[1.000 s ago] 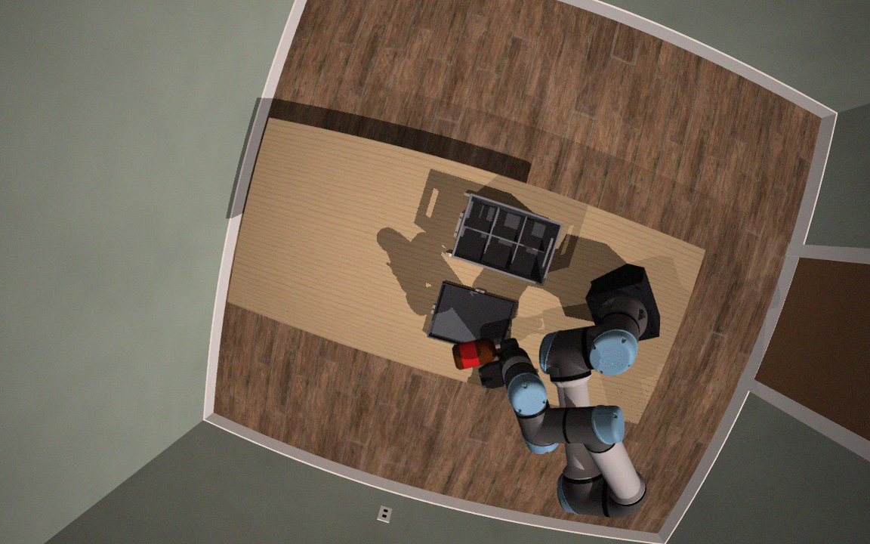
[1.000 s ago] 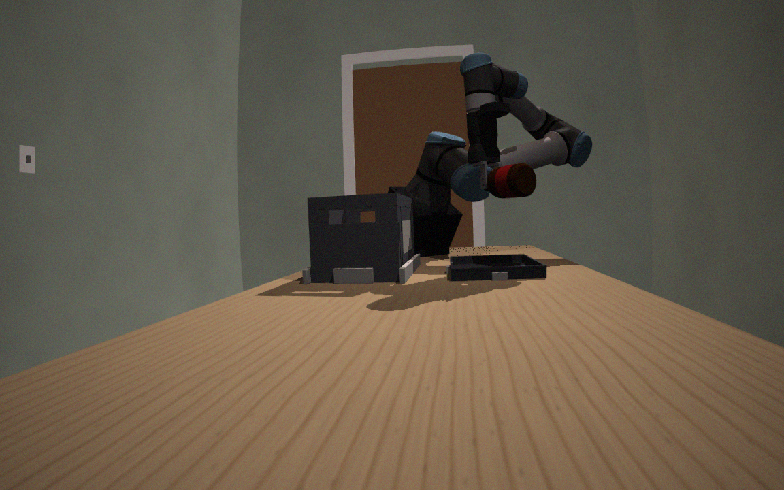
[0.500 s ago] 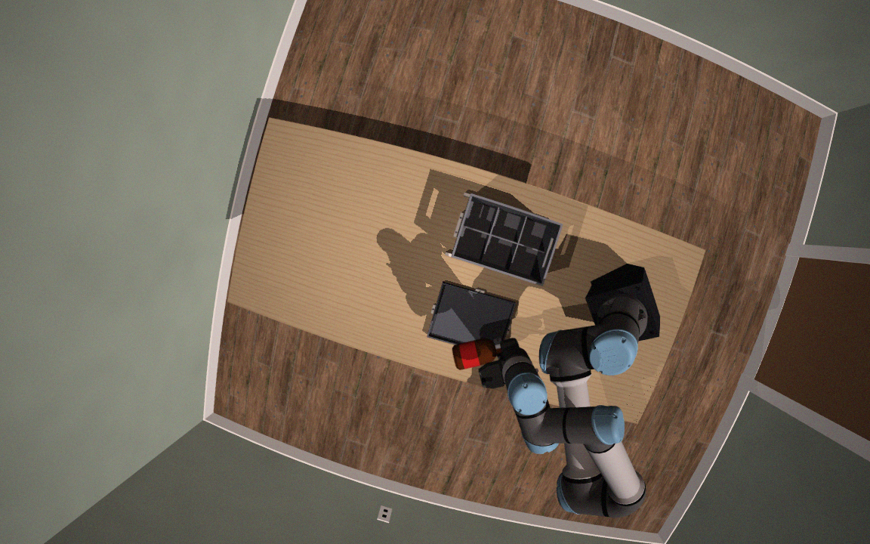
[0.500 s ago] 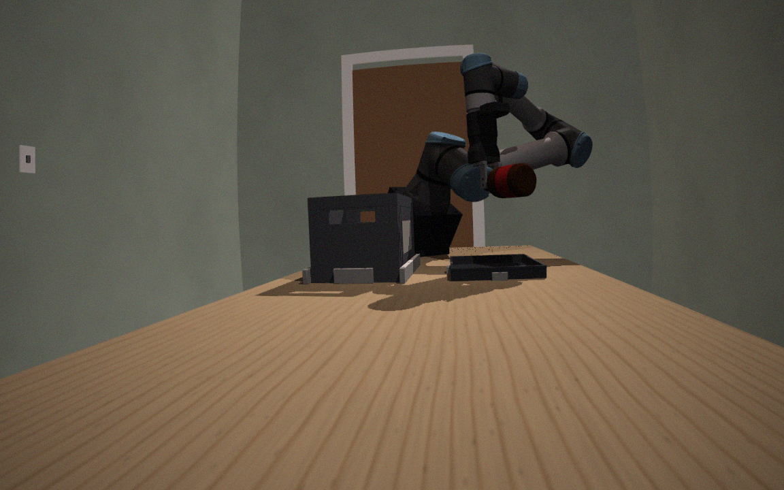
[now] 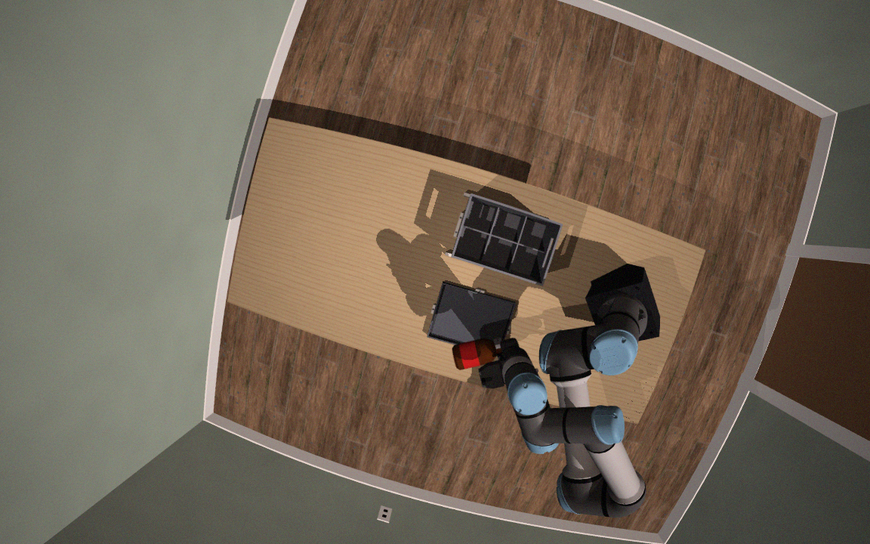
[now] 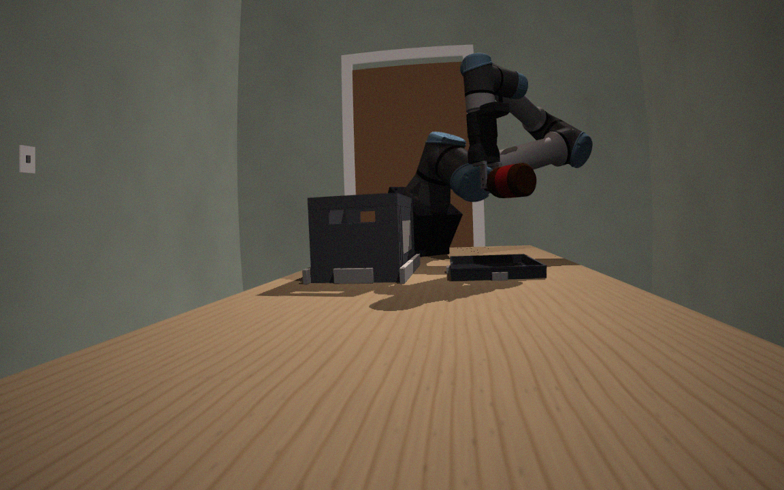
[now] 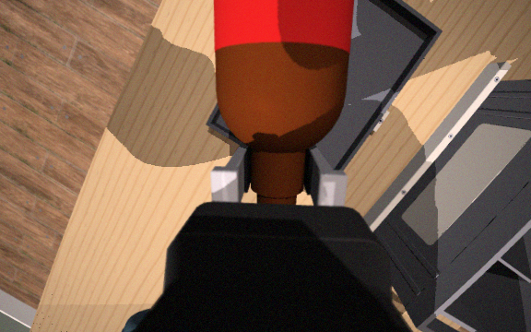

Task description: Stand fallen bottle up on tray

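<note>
"Bottle (image 5: pixel 473 353) (image 6: pixel 512 180) (image 7: pixel 284 92) progress, largest item first?"

"Crate (image 5: pixel 498 270) (image 6: pixel 352 243) (image 7: pixel 459 249) level. Tray (image 5: pixel 472 314) (image 6: pixel 495 271) (image 7: pixel 385 60) flat beside it, apart. Bottle aloft, lying roughly sideways, above the tray's outer edge. Gripper (image 5: pixel 500 353) (image 6: pixel 484 173) (image 7: pixel 277 159) clamped on its neck."

"Done, then?"

"Pickup, yes. Remaining, I judge: swing base down, centre over tray, lower gently, release, back off. Neither crate nor tray looks tipped."

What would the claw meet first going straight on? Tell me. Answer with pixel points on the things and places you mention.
Pointing down, the claw (image 5: pixel 498 353) (image 6: pixel 484 175) (image 7: pixel 277 159) would probably meet the tray's (image 5: pixel 467 312) (image 6: pixel 474 272) (image 7: pixel 376 60) edge or the tabletop (image 5: pixel 323 223) (image 6: pixel 382 378) (image 7: pixel 109 184) beside it; depth is unclear, so I can't say which.
</note>
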